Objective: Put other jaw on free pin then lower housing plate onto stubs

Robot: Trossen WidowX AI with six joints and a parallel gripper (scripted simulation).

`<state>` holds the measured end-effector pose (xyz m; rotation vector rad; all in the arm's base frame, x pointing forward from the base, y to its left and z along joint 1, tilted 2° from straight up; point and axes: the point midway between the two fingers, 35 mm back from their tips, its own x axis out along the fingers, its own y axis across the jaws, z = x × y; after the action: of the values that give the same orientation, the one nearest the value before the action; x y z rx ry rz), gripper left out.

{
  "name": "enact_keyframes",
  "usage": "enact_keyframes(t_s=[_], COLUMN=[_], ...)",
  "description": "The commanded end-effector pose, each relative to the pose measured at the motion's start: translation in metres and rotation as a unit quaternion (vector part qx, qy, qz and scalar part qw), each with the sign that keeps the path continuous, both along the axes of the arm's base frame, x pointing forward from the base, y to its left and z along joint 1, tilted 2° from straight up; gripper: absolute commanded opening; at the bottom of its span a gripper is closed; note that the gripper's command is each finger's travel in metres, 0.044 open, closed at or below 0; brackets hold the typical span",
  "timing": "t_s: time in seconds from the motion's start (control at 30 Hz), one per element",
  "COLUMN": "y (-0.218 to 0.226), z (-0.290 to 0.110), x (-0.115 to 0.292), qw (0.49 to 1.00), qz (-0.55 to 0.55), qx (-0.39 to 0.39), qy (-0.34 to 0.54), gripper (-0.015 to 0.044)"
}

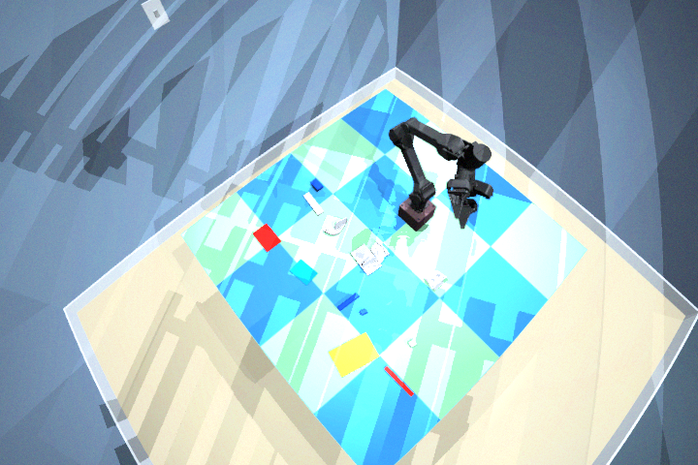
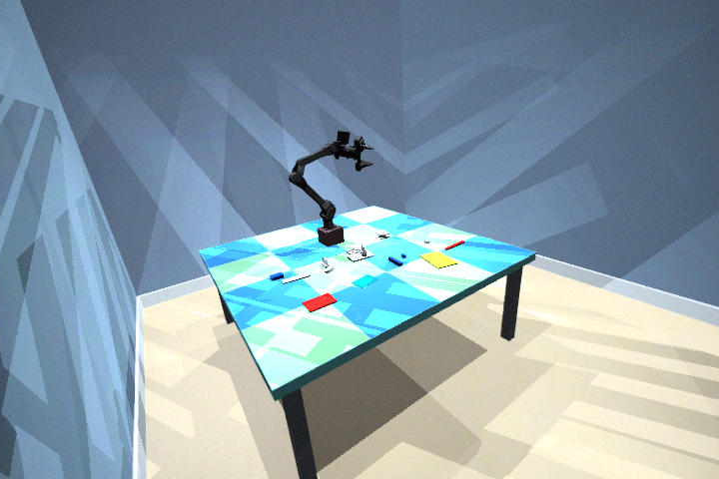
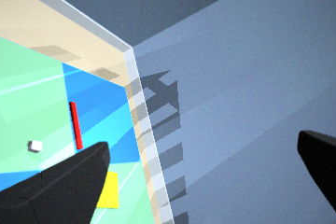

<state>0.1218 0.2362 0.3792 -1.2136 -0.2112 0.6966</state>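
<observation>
A white assembly on a flat base plate (image 1: 368, 266) (image 2: 361, 257) sits near the middle of the table, with a small part standing up from it. A white piece with a rounded outline (image 1: 333, 229) (image 2: 328, 267) lies to one side, and another small white piece (image 1: 435, 280) (image 2: 382, 237) lies to the other. Which of these is the loose jaw and which the housing plate is too small to tell, as are the pins and teeth. My gripper (image 1: 467, 216) (image 2: 372, 156) (image 3: 201, 145) is open and empty, high above the table and away from all three. The wrist view shows none of them.
A red tile (image 1: 267, 237) (image 2: 319, 301), a cyan tile (image 1: 302, 271) (image 2: 364, 280) and a yellow tile (image 1: 354, 354) (image 2: 438, 259) lie around. Also there are a red bar (image 1: 398, 381) (image 2: 454, 244) (image 3: 76, 126), a white bar (image 1: 313, 203) (image 2: 296, 278), blue blocks and a small white cube (image 3: 35, 146).
</observation>
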Motion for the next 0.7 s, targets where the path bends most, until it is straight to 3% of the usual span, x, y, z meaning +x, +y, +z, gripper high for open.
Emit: enact_keyframes(t_s=[0.0,0.67], y=[0.002,-0.012], z=[-0.007,-0.045], x=[0.012,0.081], qw=[1.0,0.987], qz=[-0.019,-0.133], qx=[-0.008,-0.04], qy=[0.013,0.078], gripper=[0.044,0.044])
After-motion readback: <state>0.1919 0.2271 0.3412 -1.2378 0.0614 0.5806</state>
